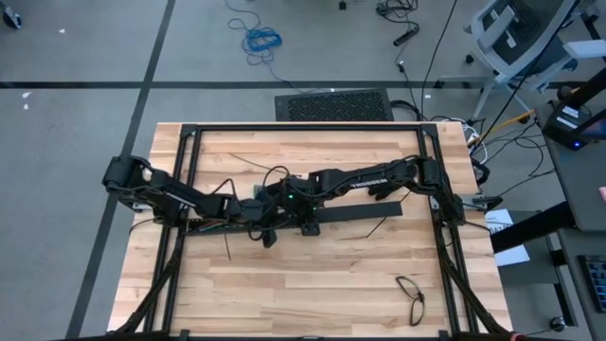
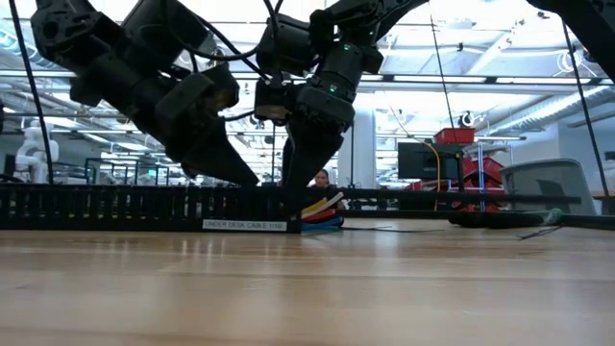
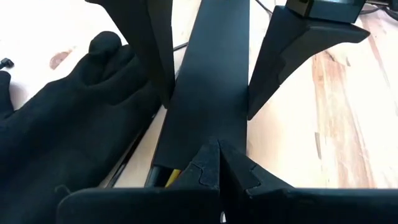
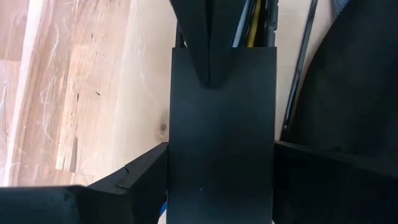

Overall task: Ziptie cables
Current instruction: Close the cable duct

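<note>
At mid-table, the left gripper (image 3: pixel 214 163) is pinched closed over the bar (image 3: pixel 208 93), which the right gripper (image 4: pixel 217 177) straddles wide.

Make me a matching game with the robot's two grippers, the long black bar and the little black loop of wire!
Things:
1. left gripper
2. right gripper
3. long black bar
4. black wire loop

States or places:
A. alone near the table's front right corner
B. fingers shut, tips at the bar's end
C. lying across the table's middle
D. fingers open, one on each side of the bar

Pairs: 1-B, 2-D, 3-C, 4-A
</note>
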Tool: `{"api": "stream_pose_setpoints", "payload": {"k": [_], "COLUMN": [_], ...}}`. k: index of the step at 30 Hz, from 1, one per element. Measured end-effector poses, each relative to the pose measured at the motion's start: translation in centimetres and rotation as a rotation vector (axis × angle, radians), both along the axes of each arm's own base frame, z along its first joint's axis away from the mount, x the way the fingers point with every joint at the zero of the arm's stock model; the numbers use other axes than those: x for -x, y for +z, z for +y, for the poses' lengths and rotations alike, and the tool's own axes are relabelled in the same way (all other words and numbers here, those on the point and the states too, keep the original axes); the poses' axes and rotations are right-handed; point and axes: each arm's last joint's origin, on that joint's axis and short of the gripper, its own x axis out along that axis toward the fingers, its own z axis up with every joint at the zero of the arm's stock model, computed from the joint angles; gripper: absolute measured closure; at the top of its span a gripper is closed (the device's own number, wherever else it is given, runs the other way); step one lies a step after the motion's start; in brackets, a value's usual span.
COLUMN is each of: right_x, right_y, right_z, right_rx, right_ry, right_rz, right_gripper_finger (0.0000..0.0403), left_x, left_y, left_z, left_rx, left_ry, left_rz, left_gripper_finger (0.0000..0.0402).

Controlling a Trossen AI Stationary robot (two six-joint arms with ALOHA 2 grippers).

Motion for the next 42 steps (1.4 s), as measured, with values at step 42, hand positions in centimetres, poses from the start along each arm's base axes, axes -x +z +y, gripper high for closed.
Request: {"api": "stream_pose_setpoints", "payload": {"k": [42], "right_x": [-0.2], "right_y": [-1.3], "right_z": [0.0], "right_rx": [-0.004], "right_ry": [-0.009], "right_rz": [0.032], "right_gripper_finger": [0.0147], "left_x": [-0.1], "left_y": [-0.4], "left_z": [-0.1], "left_rx": [-0.027], "left_ry": [-0.015], "left_rz": [0.011], "left_gripper_finger": [0.0402]}}
